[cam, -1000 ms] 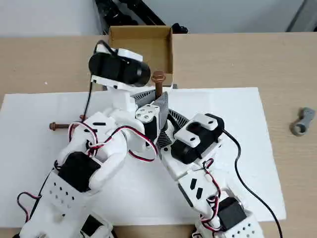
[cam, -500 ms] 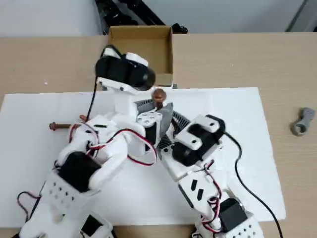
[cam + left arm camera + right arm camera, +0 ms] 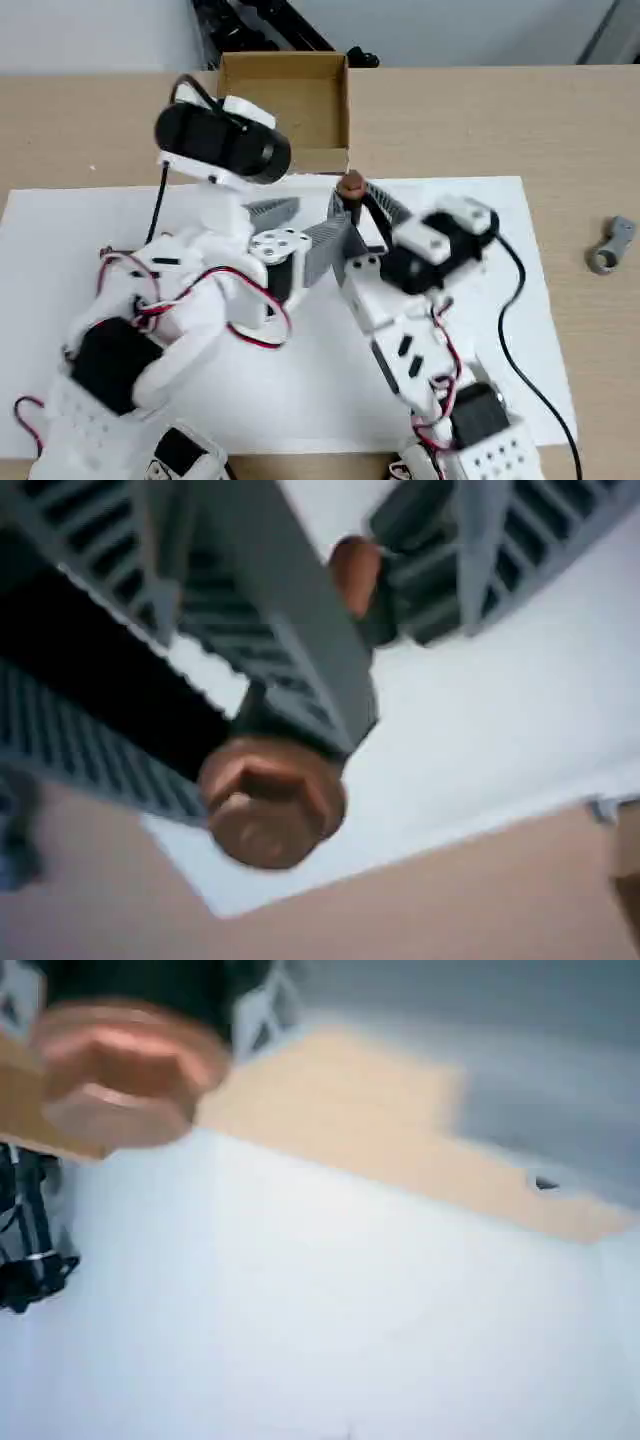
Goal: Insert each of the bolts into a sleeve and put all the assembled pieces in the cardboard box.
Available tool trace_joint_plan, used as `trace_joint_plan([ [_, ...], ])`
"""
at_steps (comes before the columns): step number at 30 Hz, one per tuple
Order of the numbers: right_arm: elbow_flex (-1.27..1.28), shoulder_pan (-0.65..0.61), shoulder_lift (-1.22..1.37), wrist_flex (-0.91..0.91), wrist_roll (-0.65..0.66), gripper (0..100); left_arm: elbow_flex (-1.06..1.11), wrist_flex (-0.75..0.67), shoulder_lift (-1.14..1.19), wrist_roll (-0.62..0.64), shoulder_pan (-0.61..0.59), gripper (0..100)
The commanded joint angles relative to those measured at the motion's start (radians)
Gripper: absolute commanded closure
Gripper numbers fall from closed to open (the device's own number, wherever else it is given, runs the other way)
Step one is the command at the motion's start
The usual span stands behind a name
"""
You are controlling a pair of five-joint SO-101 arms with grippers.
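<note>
**Q:** State of the pincers?

**A:** The right gripper (image 3: 358, 200) is clenched on the bolt (image 3: 350, 185), with the copper head standing clear above its jaws. The left gripper (image 3: 320, 215) is released. In the high view its two grey fingers stand spread, one lying close along the bolt and the other apart from it.

**Q:** Why two arms on one piece?

**A:** In my judgement it is a hand-over, with one arm steadying the bolt while the other takes charge. A dark collar sits against the head in the right wrist view. I cannot tell whether that is a sleeve.

**Q:** Where is the piece relative to its destination?

**A:** It is held off the white sheet (image 3: 520, 260), just beside the near wall of the cardboard box (image 3: 285, 100) but not over the opening. The part of the box floor that shows is bare.

**Q:** Anything else?

**A:** A grey part (image 3: 610, 245) lies on the table (image 3: 500, 120), well apart to the right and off the sheet.

**Q:** Risk?

**A:** The head-high grip leaves the shank hidden, so alignment cannot be verified.
</note>
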Motion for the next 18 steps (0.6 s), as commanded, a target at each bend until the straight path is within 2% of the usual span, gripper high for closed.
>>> trace_joint_plan([
  [1, -0.16, 0.025, 0.16, -0.071, -0.015, 99.5, -0.054, 0.011, -0.008, -0.104, -0.104, 89],
  [5, -0.241, 0.047, 0.357, -0.162, -0.015, 99.5, -0.051, 0.011, -0.009, -0.206, -0.245, 96],
  [8, -0.285, 0.068, 0.503, -0.246, -0.017, 99.5, -0.05, 0.035, -0.009, -0.232, -0.334, 99],
  [18, -0.571, 0.124, 1.024, -0.43, -0.014, 99.5, -0.048, 0.293, -0.009, -0.235, -0.486, 99],
])
